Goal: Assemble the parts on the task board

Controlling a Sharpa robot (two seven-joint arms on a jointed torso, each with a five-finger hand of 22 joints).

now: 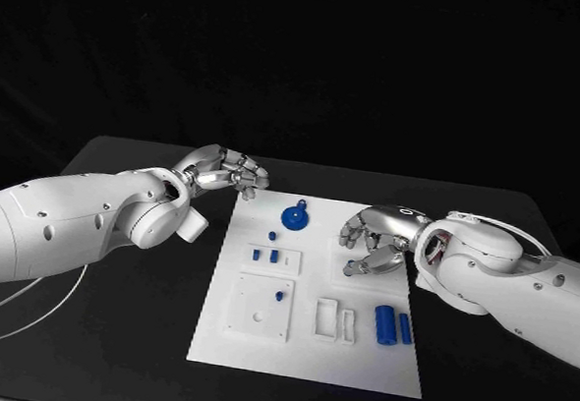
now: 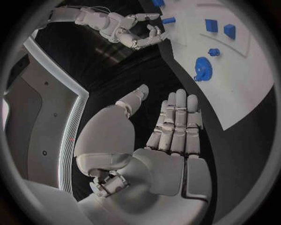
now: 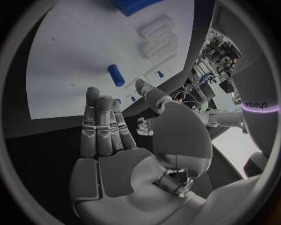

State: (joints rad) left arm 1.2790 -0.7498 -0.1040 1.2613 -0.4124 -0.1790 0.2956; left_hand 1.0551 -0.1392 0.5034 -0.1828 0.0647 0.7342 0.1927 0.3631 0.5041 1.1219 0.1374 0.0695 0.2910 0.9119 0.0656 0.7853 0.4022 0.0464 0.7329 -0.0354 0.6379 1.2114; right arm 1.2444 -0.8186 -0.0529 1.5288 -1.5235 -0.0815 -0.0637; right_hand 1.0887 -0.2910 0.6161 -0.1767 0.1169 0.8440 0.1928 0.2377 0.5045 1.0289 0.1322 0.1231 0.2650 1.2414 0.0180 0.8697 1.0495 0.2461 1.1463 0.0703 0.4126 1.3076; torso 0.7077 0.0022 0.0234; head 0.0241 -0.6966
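The task board [image 1: 356, 367] lies flat in the middle of the black table [image 1: 100, 355], its long sides running from the near edge toward the far edge. Near the board's far edge a blue gear [image 1: 294, 218] lies with a small blue knob [image 1: 300, 202] just in front of it and slightly to its left. Toward the board's left edge a shallow white tray [image 1: 290, 260] carries small blue pegs [image 1: 275, 255], and nearer the front a larger white square block [image 1: 260, 308] shows a small blue piece [image 1: 280, 296] in it. At the board's near right corner region two blue cylinders [image 1: 385, 324] lie side by side, with a white slotted holder [image 1: 336, 321] just beside them on their left. The left hand [image 1: 225, 171] hangs over the table just off the board's far left corner, apart from every part; in the left wrist view its fingers [image 2: 178, 122] are stretched out straight and close together with the thumb apart, holding nothing, and the gear [image 2: 203, 69] lies beyond the fingertips on the board [image 2: 246, 93]. The right hand [image 1: 375, 239] hovers over the board's right edge, near the gear and beyond the cylinders, its fingers loosely bent downward and empty; the right wrist view shows its fingers [image 3: 102, 126] extended with nothing between them, and a blue cylinder [image 3: 116, 75] lying on the white board [image 3: 70, 56] past the fingertips. Nothing lies between either hand and the parts
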